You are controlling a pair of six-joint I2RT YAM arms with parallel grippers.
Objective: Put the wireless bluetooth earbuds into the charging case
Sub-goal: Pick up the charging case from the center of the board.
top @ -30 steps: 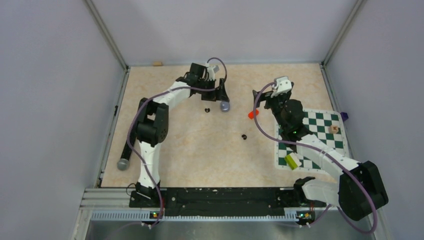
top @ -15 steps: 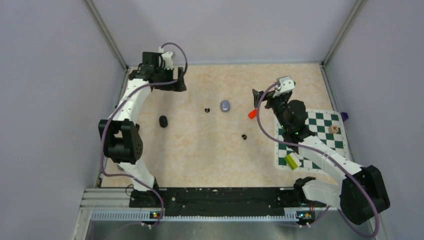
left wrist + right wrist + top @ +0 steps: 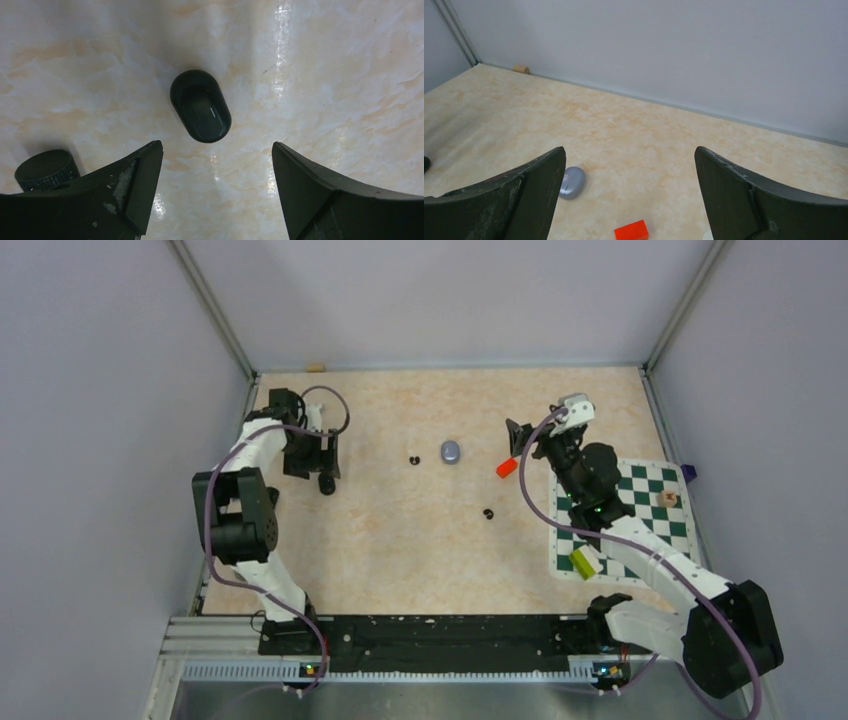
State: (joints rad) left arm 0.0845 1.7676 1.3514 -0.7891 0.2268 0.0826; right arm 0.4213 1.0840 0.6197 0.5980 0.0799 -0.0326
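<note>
Swinging back from the far-left corner, the left arm now has the left gripper [image 3: 217, 146] over the left side of the table [image 3: 400, 570], at about 9 o'clock from its middle. Its fingers [image 3: 135, 185] stand spread with nothing between them.

Nearest the bases, at 4 o'clock, a yellow-green block [image 3: 583, 561] sits on the near-left corner of the chessboard mat [image 3: 640, 515]. A wooden piece [image 3: 667, 498] rests on the mat's far right. One black earbud [image 3: 488, 513] lies loose on the table just left of the mat.

Farther out, the black charging case [image 3: 200, 106] lies flat and looks closed. It is just beyond the left fingertips and untouched. Another black earbud [image 3: 414, 460] lies at 3 o'clock from it. The lilac charging case [image 3: 450, 451] is just past that earbud, also closed as far as can be told.

At 3 o'clock from the lilac case lies the red block [image 3: 507, 468]. The right gripper [image 3: 630, 150] hangs at 12 o'clock from that block, fingers wide apart and holding nothing. A small cork-coloured piece [image 3: 316, 367] rests against the far wall at 11 o'clock.
</note>
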